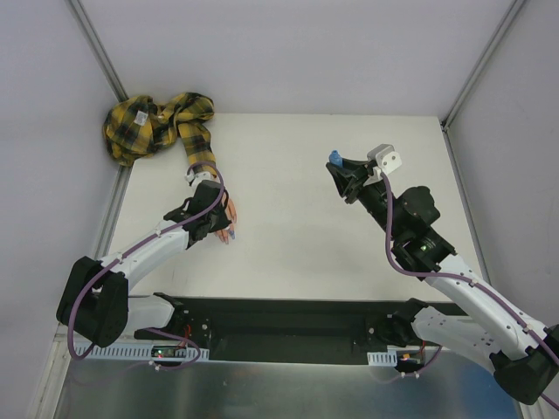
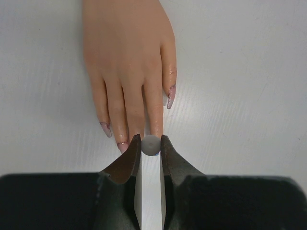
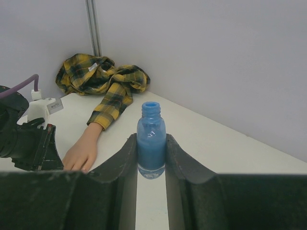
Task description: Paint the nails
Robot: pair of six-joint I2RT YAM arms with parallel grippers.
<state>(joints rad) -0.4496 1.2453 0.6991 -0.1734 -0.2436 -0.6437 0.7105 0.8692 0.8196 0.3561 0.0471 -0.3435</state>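
The flesh-coloured mannequin hand lies flat on the white table, fingers pointing at my left gripper. That gripper is shut on a small round white cap, held end-on right over one fingertip. Pinkish-purple nails show on the thumb and two other fingers; the rest are hidden by the jaws and cap. In the top view the left gripper covers most of the hand. My right gripper is shut on the uncapped blue bottle, upright, to the right.
The yellow-black plaid sleeve lies bunched in the back left corner and runs down to the hand's wrist. Grey walls and metal frame posts close off the table on the left, back and right. The left arm's wrist shows in the right wrist view.
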